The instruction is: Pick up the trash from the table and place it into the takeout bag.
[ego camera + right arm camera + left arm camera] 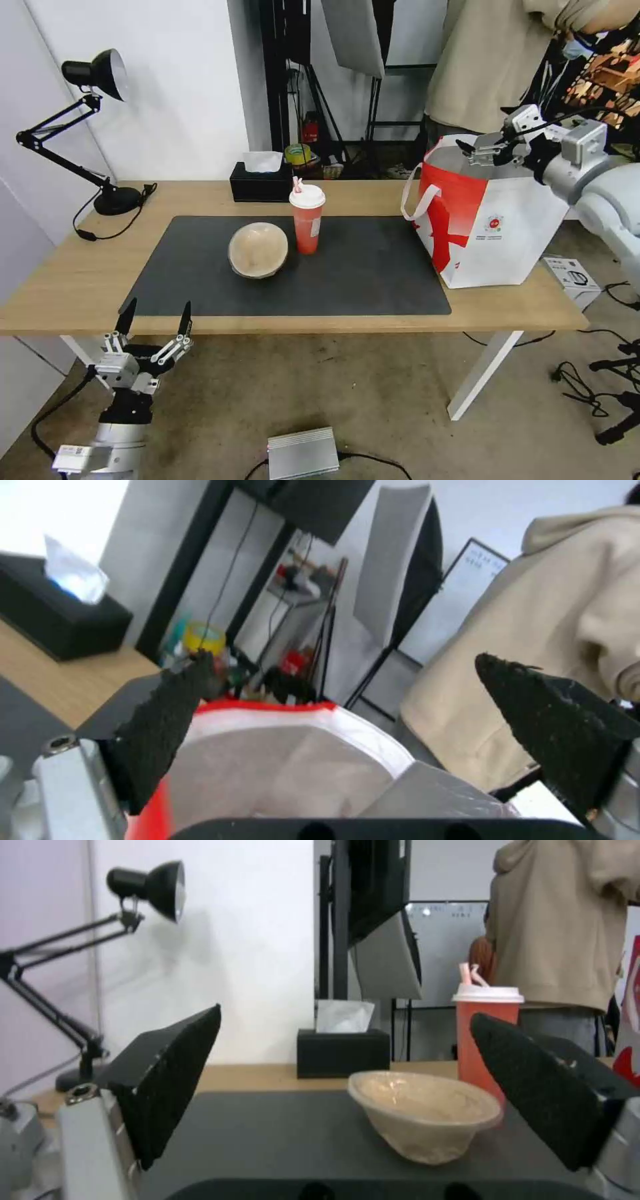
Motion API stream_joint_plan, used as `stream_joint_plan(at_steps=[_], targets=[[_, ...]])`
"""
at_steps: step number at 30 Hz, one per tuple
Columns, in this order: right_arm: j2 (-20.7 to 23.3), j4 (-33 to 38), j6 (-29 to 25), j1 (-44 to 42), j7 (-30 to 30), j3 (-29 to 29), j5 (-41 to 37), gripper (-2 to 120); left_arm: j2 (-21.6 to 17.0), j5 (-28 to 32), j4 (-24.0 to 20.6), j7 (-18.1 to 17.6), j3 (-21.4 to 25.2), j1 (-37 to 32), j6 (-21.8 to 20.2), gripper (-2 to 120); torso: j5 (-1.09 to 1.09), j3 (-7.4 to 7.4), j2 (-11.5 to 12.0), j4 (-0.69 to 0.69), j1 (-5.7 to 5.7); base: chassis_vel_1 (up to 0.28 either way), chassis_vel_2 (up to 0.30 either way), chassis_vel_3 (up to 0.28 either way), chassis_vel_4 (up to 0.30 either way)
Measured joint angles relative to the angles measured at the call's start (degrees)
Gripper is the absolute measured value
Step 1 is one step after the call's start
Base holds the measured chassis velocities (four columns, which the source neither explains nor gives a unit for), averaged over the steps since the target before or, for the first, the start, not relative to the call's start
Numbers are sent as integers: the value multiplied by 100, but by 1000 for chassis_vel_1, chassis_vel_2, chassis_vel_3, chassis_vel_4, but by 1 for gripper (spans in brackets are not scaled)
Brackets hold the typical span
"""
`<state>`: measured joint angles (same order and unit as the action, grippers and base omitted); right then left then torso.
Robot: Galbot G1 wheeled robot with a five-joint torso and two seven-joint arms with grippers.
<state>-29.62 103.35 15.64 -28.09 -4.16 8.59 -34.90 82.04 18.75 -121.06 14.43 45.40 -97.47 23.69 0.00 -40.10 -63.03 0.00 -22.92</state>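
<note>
At frame centre on the long light-wood desk, the round tan thin-walled bowl is judged light and crushable, best gripped at its rim; the red lidded cup beside it is tippable. The left gripper, lower left, and the right gripper over the white-and-red takeout bag, upper right, are spread wide, empty.

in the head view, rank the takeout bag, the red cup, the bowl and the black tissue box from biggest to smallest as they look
1. takeout bag, clearly the largest.
2. tan bowl and black tissue box: they look alike in size, and the box sits farther back, so I won't rank them.
3. red cup, narrowest, though tall.
</note>
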Motion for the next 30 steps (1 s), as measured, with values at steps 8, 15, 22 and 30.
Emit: stream_joint_plan(at_steps=[8, 15, 22, 30], targets=[[-114, 637, -513, -1323, 710, 681, -99, 100, -6, -80, -154, -14, -56, 6, -20, 100, 0, 0, 0, 0, 0, 0, 0, 0, 0], [-378, 1220, -1093, -2527, 1055, 1393, -77, 100, -42, -87, -198, -14, -68, -41, -23, 100, -1, 0, 0, 1, 0, 0, 0, 0, 0], [-752, 1565, -1517, -3445, 1152, 1872, 108, 100, -54, -106, -234, -13, -92, -69, -23, 100, -1, 0, 0, 0, 0, 0, 0, 0, 0], [-1401, 1932, -1825, -4476, 1151, 2142, 573, 100, 9, -181, -283, -13, -161, -114, -12, 100, 0, 0, 1, 0, 0, 0, 0, 0, 0]])
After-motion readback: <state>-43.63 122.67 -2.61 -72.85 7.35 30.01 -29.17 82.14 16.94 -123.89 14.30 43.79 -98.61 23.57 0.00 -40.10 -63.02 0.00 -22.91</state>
